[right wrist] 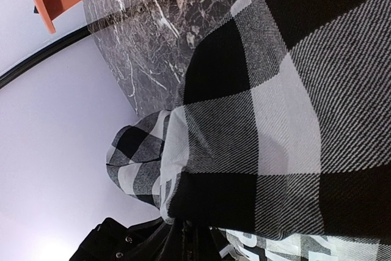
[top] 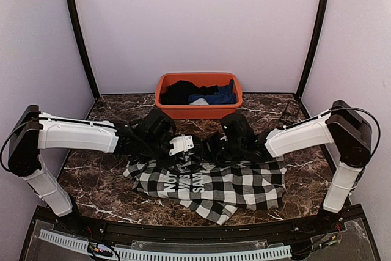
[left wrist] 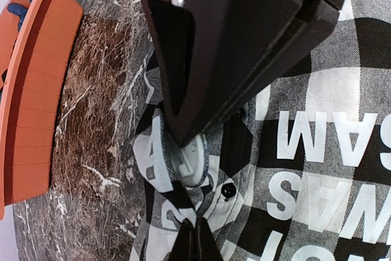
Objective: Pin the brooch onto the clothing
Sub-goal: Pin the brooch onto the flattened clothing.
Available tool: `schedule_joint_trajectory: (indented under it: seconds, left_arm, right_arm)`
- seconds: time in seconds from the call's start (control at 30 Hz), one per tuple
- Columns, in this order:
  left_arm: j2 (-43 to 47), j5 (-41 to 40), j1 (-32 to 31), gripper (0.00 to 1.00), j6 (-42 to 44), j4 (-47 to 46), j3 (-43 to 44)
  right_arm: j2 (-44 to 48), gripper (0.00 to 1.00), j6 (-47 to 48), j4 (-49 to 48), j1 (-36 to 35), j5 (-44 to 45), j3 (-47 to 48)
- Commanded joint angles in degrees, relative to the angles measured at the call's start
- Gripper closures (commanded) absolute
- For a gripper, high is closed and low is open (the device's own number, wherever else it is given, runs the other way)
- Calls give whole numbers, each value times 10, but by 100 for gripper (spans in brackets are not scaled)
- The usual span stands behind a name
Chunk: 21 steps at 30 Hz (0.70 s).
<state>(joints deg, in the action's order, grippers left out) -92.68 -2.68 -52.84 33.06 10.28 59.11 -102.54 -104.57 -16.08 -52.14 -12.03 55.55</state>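
**Me:** Closest to the left wrist lens are the fingertips of my left tool [left wrist: 193, 239]. They sit at the bottom middle of the frame, pressed tight together over the button placket of the shirt [left wrist: 317, 90]. I cannot tell if any cloth is caught between them.

**Desk:** And the brooch?

**Me:** I read the pale round disc just above those tips as the brooch [left wrist: 194, 158]. It lies on the placket near a black button [left wrist: 228, 190]. The tip of a big black wedge-shaped part [left wrist: 244, 41] sits right over its upper edge.

**Desk:** Right side?

**Me:** My right tool [right wrist: 183, 241] is at the bottom middle of its own view, clenched. A fold of the checked cloth runs straight into its tips, so I call it grasping the shirt.

**Desk:** Where does the garment lie overall?

**Me:** From above it is in the lower middle of the frame, spread on the marble worktop [top: 98, 187]. White block letters show on its checked cloth, and its far edge is under both tools. Behind it, in the upper middle, stands the orange basin [top: 198, 113], with a black garment [top: 182, 91] and a blue garment [top: 217, 96] inside.
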Motion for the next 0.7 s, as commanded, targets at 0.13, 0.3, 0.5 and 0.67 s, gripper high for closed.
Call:
schedule_joint_trajectory:
  seconds: [0.13,0.3,0.5,0.67]
  left_arm:
    - [-11,-22,-4,99,5,35,16]
    - [-12,-18,-5,99,5,35,17]
    - [-3,-12,-5,99,6,25,12]
    - [4,-3,-9,99,11,21,7]
  right_arm:
    - [30,100,36,59,6,20,30]
    - [27,100,44,89,6,20,48]
    - [-1,100,73,157,8,10,103]
    - [-17,100,89,195,9,16,130]
